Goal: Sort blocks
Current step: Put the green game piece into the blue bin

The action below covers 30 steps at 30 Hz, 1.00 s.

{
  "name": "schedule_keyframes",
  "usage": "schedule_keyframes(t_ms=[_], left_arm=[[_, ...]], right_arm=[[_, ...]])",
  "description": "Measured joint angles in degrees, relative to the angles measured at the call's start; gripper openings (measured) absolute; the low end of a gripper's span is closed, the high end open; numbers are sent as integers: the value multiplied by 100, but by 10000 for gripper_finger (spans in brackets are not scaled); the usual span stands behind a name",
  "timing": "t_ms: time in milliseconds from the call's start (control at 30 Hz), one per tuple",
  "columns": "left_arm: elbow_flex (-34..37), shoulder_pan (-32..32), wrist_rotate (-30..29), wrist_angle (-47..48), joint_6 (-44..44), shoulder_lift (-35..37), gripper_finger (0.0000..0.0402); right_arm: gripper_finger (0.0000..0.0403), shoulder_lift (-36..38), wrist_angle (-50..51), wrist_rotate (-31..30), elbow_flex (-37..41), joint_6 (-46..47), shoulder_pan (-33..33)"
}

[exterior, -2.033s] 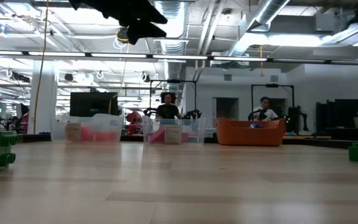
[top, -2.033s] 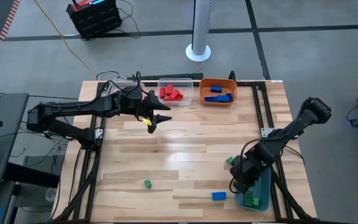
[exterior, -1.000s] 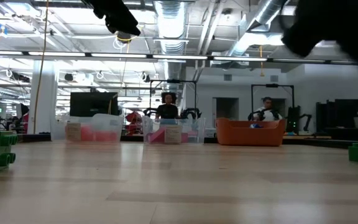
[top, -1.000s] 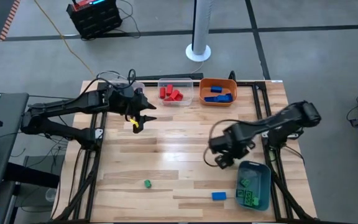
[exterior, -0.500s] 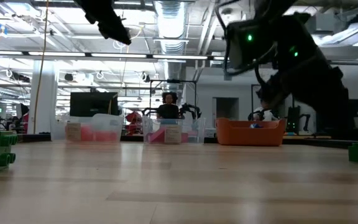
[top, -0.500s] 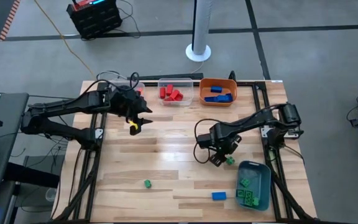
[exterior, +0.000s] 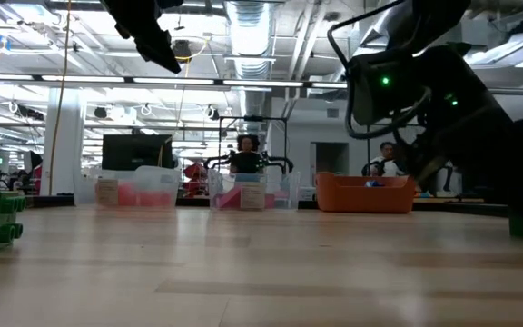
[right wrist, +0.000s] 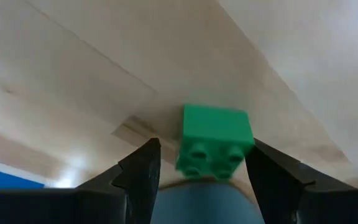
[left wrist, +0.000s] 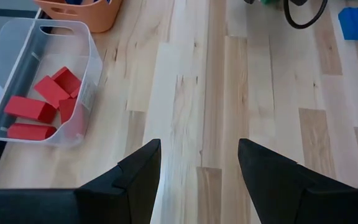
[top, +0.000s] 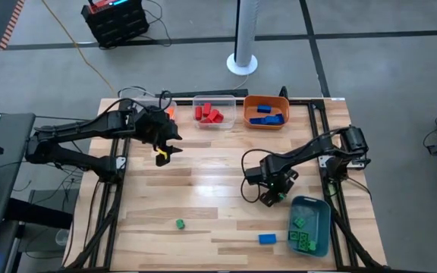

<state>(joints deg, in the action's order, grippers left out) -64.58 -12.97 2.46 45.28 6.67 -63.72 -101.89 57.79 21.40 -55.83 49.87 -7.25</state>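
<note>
Right gripper (top: 274,199) spreads its fingers either side of a small green studded plastic brick (right wrist: 214,142), lined up to grasp. Left gripper (top: 163,154), released and empty, waits at ten o'clock on the counter (top: 203,189).

- Bright, even light falls from ceiling fixtures (exterior: 243,23), which show in the low view.
- The bench (top: 203,189) carries a pale sheen and only soft, short shadows under the arms.
- In the low view the near arm is dark and blurred.
- The right wrist view is soft around the green block (right wrist: 215,142).
</note>
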Motion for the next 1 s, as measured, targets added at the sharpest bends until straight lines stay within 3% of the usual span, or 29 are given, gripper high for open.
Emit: schedule_keyframes(t_ms=[200, 467, 633, 700, 833, 1000], left_arm=[[0, 0, 0, -10, 50, 0, 210], [2, -10, -166, -112, 182, 0, 210], [2, -203, 684, -197, 147, -118, 210], [4, -272, 1017, -118, 147, -254, 210], [9, -286, 1088, -65, 310, -465, 210], [9, -281, 1200, 50, 276, -633, 210]], right_arm=[[224, -48, -199, -122, 104, -170, -10], [100, 133, -15, -60, -4, -467, -12], [89, 1095, 153, -71, -404, -344, -172], [89, 1543, 1, -71, -545, -208, -445], [96, 2266, -517, -169, -658, 584, -1324], [99, 2383, -273, -253, -654, 2327, -2731]])
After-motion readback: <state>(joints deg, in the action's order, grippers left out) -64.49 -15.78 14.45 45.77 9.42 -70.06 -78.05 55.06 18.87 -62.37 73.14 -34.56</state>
